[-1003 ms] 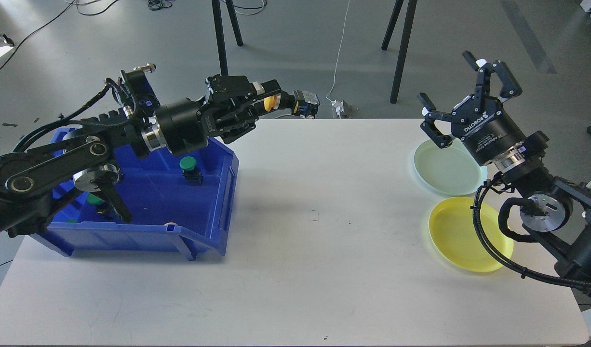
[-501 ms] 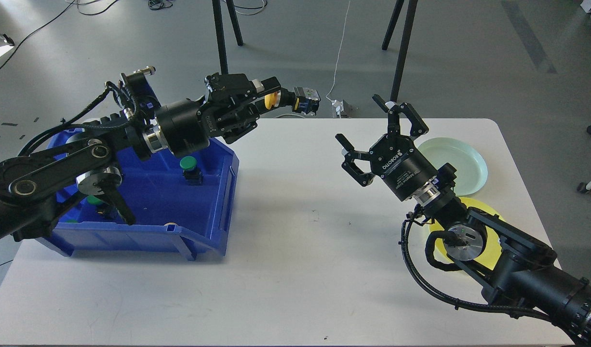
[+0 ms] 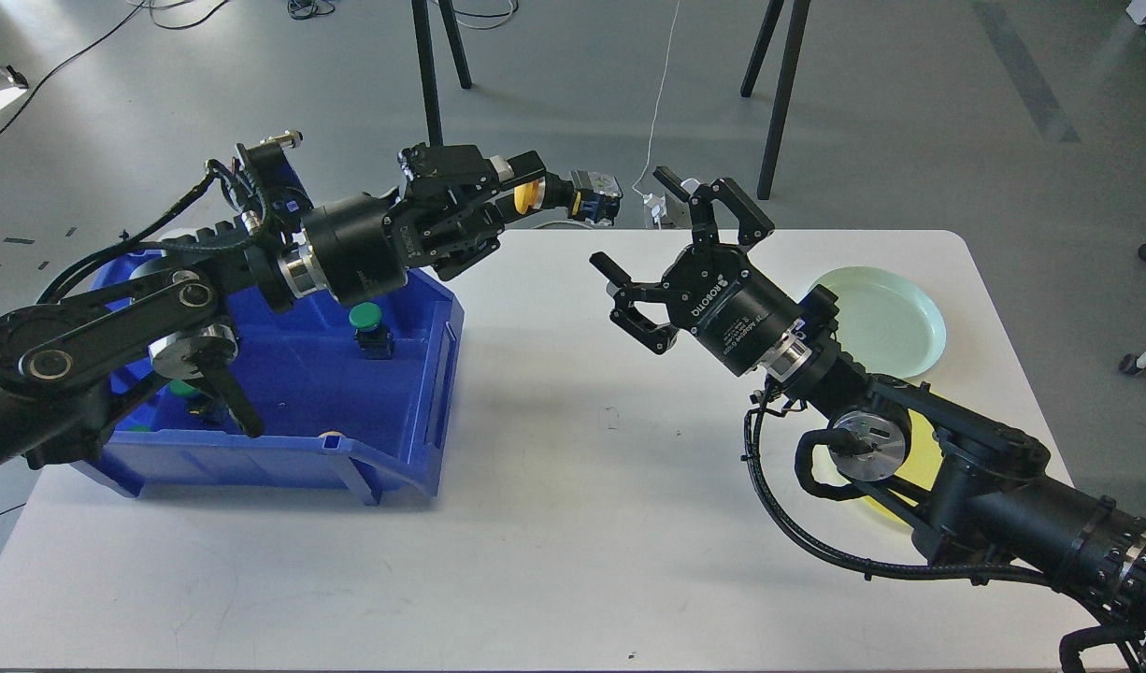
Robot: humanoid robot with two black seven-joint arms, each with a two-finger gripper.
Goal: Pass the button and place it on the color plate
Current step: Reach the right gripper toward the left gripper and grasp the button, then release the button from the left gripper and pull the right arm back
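Observation:
My left gripper (image 3: 534, 192) is shut on a yellow-capped button (image 3: 573, 195) with a blue and grey body, held in the air above the table's back edge. My right gripper (image 3: 650, 229) is open and empty, a short way right of the button and pointing toward it. The pale green plate (image 3: 880, 320) lies at the back right of the table. The yellow plate (image 3: 917, 447) lies nearer me and is mostly hidden behind my right arm.
A blue bin (image 3: 293, 402) stands on the left of the white table (image 3: 554, 523), with a green-capped button (image 3: 368, 327) and other buttons inside. Tripod legs (image 3: 779, 93) stand on the floor behind the table.
My right arm has swung left from above the plates toward the held button, staying open. My left gripper has kept the yellow button nearly still.

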